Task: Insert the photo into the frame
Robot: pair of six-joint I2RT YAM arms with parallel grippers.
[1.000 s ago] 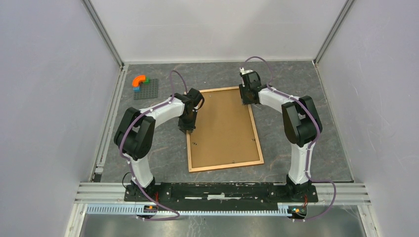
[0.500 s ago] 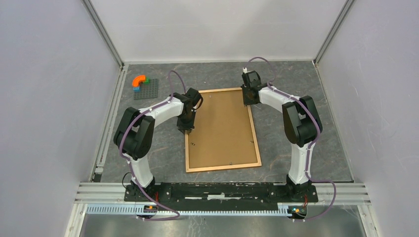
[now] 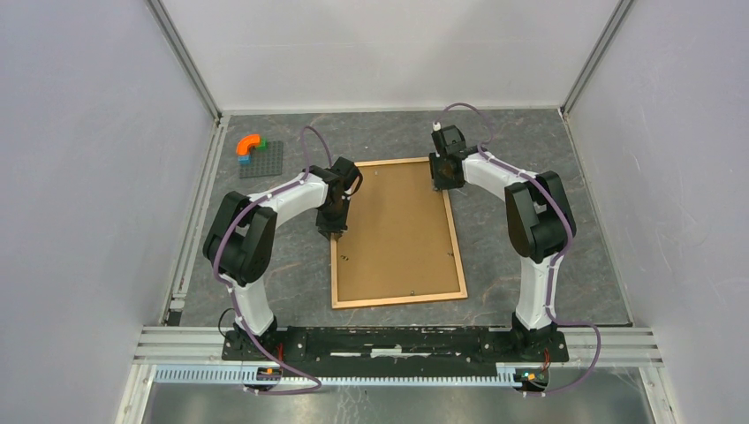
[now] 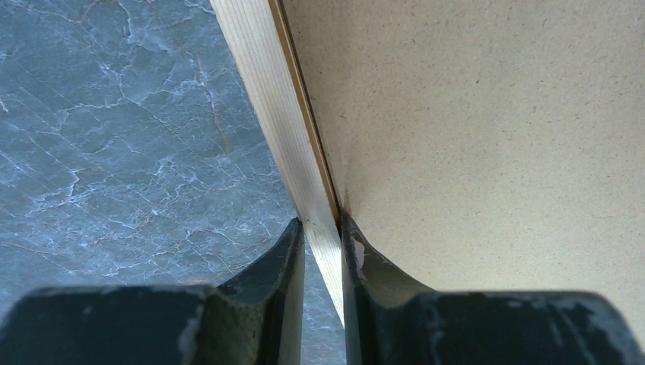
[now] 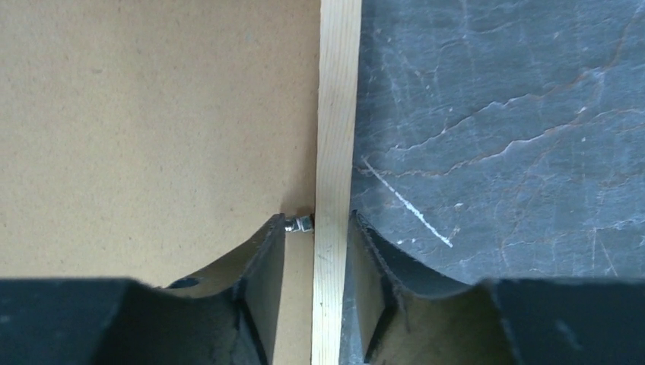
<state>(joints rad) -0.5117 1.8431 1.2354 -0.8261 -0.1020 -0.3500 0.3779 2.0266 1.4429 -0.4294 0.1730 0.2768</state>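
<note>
The frame [image 3: 399, 300] lies face down on the dark marbled table, its brown backing board [image 3: 397, 230] up. No photo shows in any view. My left gripper [image 3: 335, 233] is at the frame's left side. In the left wrist view its jaws [image 4: 322, 222] are shut on the light wood moulding [image 4: 266, 91], one finger outside it and one on the board side. My right gripper [image 3: 439, 183] is at the far right corner. In the right wrist view it [image 5: 316, 218] straddles the moulding [image 5: 338, 99] and is open, with a gap on the board side, where the finger's tip meets a small metal clip [image 5: 300, 223].
A grey studded baseplate [image 3: 265, 161] with an orange curved brick [image 3: 251, 143] sits at the far left of the table. White enclosure walls stand on three sides. A metal rail [image 3: 397, 340] carrying both arm bases runs along the near edge.
The frame's near end has slid a little to the left. My right gripper has shifted slightly. The left gripper keeps its hold on the moulding.
</note>
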